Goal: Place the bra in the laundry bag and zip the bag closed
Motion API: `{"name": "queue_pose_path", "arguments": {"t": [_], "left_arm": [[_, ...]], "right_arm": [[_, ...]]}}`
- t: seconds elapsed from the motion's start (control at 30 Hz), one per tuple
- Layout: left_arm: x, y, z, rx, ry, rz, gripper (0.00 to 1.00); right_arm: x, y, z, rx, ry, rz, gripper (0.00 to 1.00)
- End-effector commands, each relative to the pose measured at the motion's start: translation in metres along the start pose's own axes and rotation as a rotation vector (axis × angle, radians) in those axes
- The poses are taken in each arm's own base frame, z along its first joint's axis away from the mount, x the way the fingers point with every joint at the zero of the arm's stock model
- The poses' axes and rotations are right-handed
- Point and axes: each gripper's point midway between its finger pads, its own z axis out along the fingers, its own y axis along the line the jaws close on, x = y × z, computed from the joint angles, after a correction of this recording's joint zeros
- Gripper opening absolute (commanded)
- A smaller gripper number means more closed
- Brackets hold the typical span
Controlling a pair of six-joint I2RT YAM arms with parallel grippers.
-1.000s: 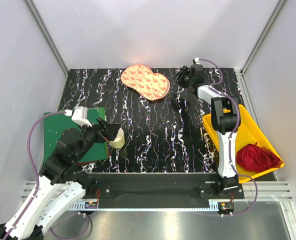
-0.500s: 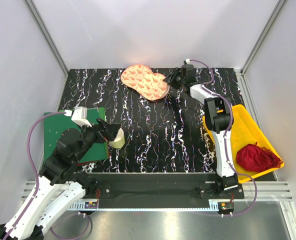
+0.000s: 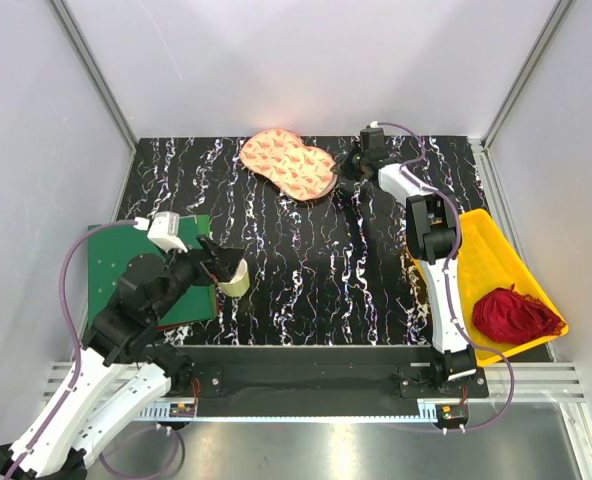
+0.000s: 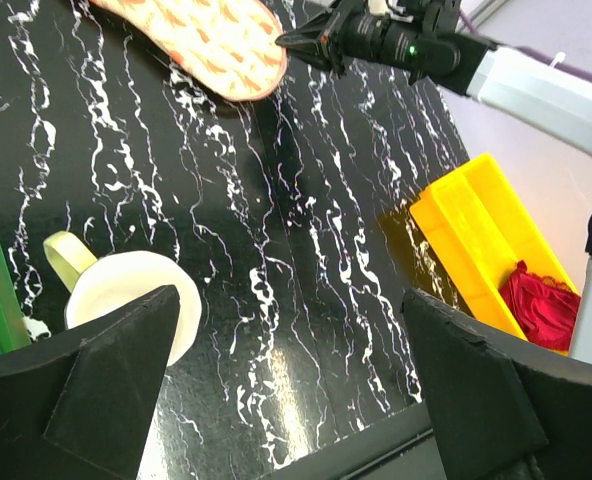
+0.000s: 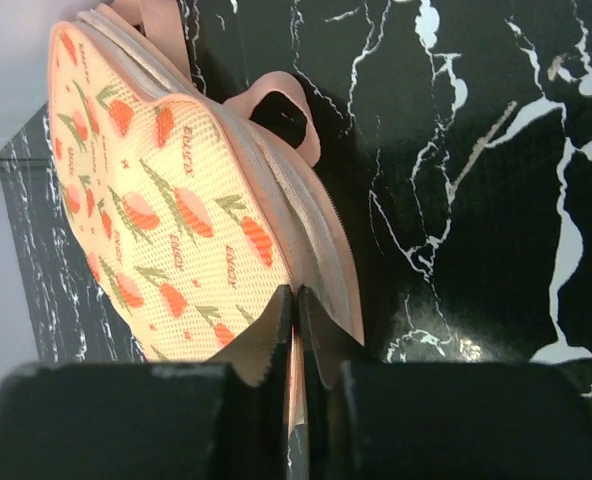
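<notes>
The laundry bag (image 3: 288,163), a peach pouch with red marks, lies flat and zipped at the back of the black marbled table; it also shows as the laundry bag (image 4: 206,40) in the left wrist view. My right gripper (image 3: 340,174) is at its right end. In the right wrist view the right gripper (image 5: 296,295) has its jaws pinched on the zip rim of the laundry bag (image 5: 166,200). The red bra (image 3: 516,315) lies bunched in the yellow tray, seen too as the bra (image 4: 541,305). My left gripper (image 4: 291,330) hangs open over the near left table, holding nothing.
The yellow tray (image 3: 496,250) stands at the right beside the right arm's base. A cream mug (image 3: 234,278) sits under the left gripper (image 3: 221,262), next to a green board (image 3: 106,265). A pink strap loop (image 5: 286,95) sticks out from the bag's end.
My right gripper has moved left from beside the bag onto its right end and closed its jaws on the rim. The left arm has barely shifted.
</notes>
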Motion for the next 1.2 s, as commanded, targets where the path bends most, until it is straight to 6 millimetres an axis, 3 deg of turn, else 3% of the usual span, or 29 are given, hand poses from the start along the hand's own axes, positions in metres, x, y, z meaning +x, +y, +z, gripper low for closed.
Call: {"name": "queue_pose_path", "arguments": {"t": [0.0,0.03,0.07,0.1,0.13,0.17,0.2,0.23,0.27,0.3,0.33,0.37,0.4,0.43,0.47,0.5,0.53,0.57,0.6,0.63,0.7,0.73,0.8,0.83,0.93,1.0,1.03,1.1,1.17], "left_arm": [[-0.011,-0.018,-0.003,0.062,0.001,-0.004,0.99],[-0.009,-0.018,-0.002,0.059,0.011,-0.008,0.99],[-0.010,-0.019,-0.002,0.062,0.011,-0.011,0.99],[-0.007,-0.019,-0.002,0.065,0.021,-0.017,0.99],[-0.007,-0.020,-0.001,0.067,0.023,-0.027,0.99],[-0.005,-0.020,-0.001,0.069,0.032,-0.033,0.99],[-0.002,-0.020,0.000,0.072,0.040,-0.037,0.99],[-0.001,-0.020,0.002,0.068,0.047,-0.045,0.99],[0.001,-0.019,0.002,0.065,0.050,-0.046,0.99],[0.003,-0.018,0.003,0.061,0.057,-0.050,0.99],[0.005,-0.017,0.005,0.055,0.065,-0.068,0.99],[0.006,-0.016,0.006,0.046,0.066,-0.080,0.99],[0.008,-0.014,0.007,0.034,0.070,-0.104,0.99],[0.010,-0.013,0.009,0.024,0.076,-0.116,0.99],[0.013,-0.012,0.011,0.017,0.085,-0.124,0.99],[0.014,-0.011,0.012,0.013,0.092,-0.135,0.99],[0.017,-0.011,0.015,0.006,0.105,-0.140,0.99],[0.018,-0.010,0.016,-0.001,0.109,-0.143,0.99],[0.020,-0.007,0.018,-0.017,0.118,-0.154,0.99],[0.020,-0.005,0.018,-0.030,0.114,-0.163,0.99],[0.019,0.001,0.018,-0.069,0.104,-0.186,0.99],[0.018,0.003,0.017,-0.080,0.094,-0.193,0.99],[0.014,0.008,0.014,-0.105,0.067,-0.202,0.99],[0.012,0.009,0.011,-0.110,0.057,-0.203,0.99],[0.006,0.012,0.006,-0.114,0.022,-0.193,0.99],[0.004,0.011,0.004,-0.107,0.014,-0.182,0.98],[0.004,0.010,0.005,-0.104,0.016,-0.179,0.98],[0.006,0.009,0.010,-0.107,0.032,-0.175,0.98],[0.009,0.003,0.015,-0.089,0.063,-0.168,0.97]], "right_arm": [[-0.020,0.030,-0.023,-0.024,-0.028,-0.047,0.00],[-0.025,0.033,-0.032,-0.022,-0.039,-0.082,0.00],[-0.021,0.025,-0.038,0.012,-0.042,-0.100,0.00],[-0.037,0.044,-0.063,-0.010,-0.084,-0.137,0.00],[-0.040,0.044,-0.075,0.006,-0.098,-0.207,0.00],[-0.032,0.029,-0.082,0.052,-0.092,-0.237,0.00],[-0.047,0.047,-0.111,0.034,-0.140,-0.286,0.00],[-0.047,0.045,-0.123,0.049,-0.148,-0.359,0.00],[-0.037,0.025,-0.131,0.107,-0.138,-0.384,0.00],[-0.046,0.039,-0.157,0.094,-0.182,-0.422,0.00],[-0.033,0.019,-0.164,0.139,-0.160,-0.462,0.00],[-0.030,0.018,-0.174,0.145,-0.165,-0.481,0.00],[-0.032,0.033,-0.197,0.119,-0.198,-0.507,0.00],[-0.017,0.017,-0.202,0.158,-0.175,-0.539,0.00],[-0.016,0.029,-0.221,0.144,-0.209,-0.567,0.00],[0.000,0.038,-0.225,0.129,-0.203,-0.607,0.00],[0.018,0.029,-0.229,0.163,-0.189,-0.655,0.00],[0.023,0.039,-0.242,0.151,-0.212,-0.683,0.00],[0.046,0.054,-0.244,0.120,-0.195,-0.725,0.00],[0.062,0.050,-0.245,0.127,-0.178,-0.738,0.00],[0.088,0.068,-0.252,0.060,-0.160,-0.760,0.00],[0.117,0.077,-0.252,0.018,-0.120,-0.777,0.00],[0.150,0.088,-0.253,-0.030,-0.064,-0.768,0.00],[0.177,0.094,-0.254,-0.079,-0.004,-0.765,0.01],[0.224,0.100,-0.258,-0.187,0.159,-0.647,0.11],[0.237,0.106,-0.264,-0.231,0.203,-0.583,0.21],[0.237,0.106,-0.266,-0.230,0.206,-0.565,0.40],[0.226,0.103,-0.276,-0.182,0.171,-0.538,0.58],[0.196,0.106,-0.290,-0.125,0.059,-0.522,0.74]]}}
